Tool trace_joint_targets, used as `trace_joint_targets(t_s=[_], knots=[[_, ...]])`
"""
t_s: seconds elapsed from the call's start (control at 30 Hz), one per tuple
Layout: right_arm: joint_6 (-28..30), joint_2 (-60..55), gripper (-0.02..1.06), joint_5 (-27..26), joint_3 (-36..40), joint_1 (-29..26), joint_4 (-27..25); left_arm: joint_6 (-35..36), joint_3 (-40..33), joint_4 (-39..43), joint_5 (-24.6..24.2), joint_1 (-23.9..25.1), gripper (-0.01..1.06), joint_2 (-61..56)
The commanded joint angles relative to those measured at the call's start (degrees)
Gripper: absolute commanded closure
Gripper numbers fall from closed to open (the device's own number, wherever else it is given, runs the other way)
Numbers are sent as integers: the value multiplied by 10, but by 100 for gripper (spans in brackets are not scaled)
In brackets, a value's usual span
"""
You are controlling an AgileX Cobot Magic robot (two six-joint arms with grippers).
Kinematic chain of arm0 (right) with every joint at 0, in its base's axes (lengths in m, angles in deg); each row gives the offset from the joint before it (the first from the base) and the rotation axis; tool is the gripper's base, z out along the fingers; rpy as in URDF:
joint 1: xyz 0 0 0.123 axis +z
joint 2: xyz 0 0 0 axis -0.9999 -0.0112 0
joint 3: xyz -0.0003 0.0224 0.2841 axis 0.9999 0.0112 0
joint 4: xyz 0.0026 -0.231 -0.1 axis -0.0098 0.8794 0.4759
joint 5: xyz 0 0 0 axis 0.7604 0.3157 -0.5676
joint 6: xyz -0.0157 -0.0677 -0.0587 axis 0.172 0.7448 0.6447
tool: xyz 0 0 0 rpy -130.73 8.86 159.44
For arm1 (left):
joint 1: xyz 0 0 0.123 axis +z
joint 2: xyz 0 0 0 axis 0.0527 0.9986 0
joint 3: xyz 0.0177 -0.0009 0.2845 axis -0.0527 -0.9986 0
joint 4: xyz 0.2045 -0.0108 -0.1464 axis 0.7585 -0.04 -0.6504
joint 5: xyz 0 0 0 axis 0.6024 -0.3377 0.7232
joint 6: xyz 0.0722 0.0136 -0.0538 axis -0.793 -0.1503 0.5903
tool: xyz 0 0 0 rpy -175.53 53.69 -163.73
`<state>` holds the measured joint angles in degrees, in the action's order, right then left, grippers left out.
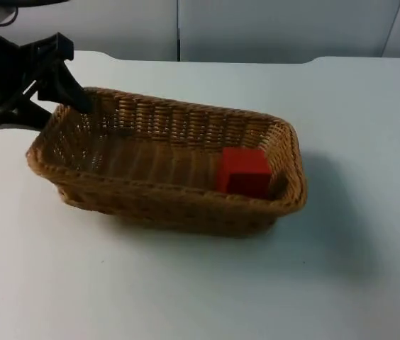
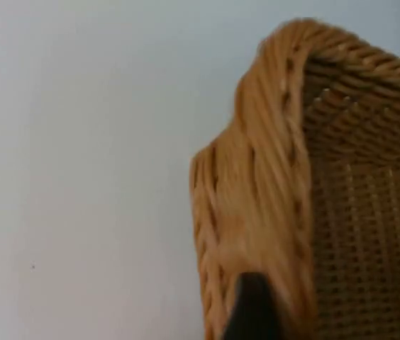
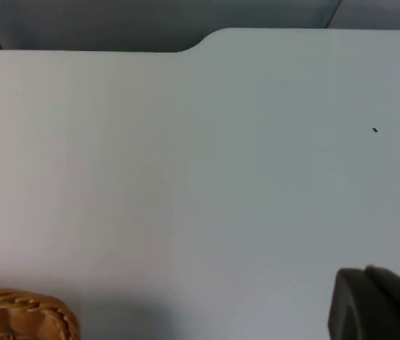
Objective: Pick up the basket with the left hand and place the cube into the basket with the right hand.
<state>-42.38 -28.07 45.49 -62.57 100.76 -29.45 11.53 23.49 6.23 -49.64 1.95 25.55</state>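
1. Basket (image 1: 159, 167): I see the woven wicker tray held tilted over the middle of the white surface (image 1: 342, 269), its long side running left to right and slightly angled, with a shadow under its right end.
2. Red cube (image 1: 243, 172) lies inside the basket, at its right end, against the near wall.
3. My left claw (image 1: 69, 95) is at the basket's far left corner, its black fingers straddling the rim there; it looks to be pinching the rim between them.
4. From the left wrist camera I see the basket's corner (image 2: 278, 184) up close, the braided rim running right over a black fingertip (image 2: 251, 308), which touches the outer wall.
5. From the right wrist camera I see bare surface (image 3: 200, 177), a corner of the basket's rim (image 3: 23, 315), and a black fingertip (image 3: 377, 304). I cannot tell whether the right claw is spread or pressed together.
6. Grey wall (image 1: 278, 28) stands beyond the far edge of the surface.
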Motion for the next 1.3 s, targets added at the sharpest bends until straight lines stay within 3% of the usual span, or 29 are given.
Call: trace_joint_targets(t_s=[0.0,0.37,0.5,0.6,0.9,1.13,1.27], knots=[[4,4,105,-1,0,-2,-2,-1,5,-17,2,-1,35,-2],[4,4,105,-15,0,-2,-3,-30,17,40,13,4,35,-10],[4,4,105,-27,0,-2,2,-19,22,52,48,16,57,-57],[17,5,105,-12,-8,-2,47,-1,24,84,73,36,103,-127],[40,13,105,63,-118,-2,105,64,24,185,66,72,105,-297],[65,64,105,82,-220,-2,100,182,24,378,-7,72,105,-427],[65,115,105,82,-225,-2,100,223,24,416,-40,72,105,-477]])
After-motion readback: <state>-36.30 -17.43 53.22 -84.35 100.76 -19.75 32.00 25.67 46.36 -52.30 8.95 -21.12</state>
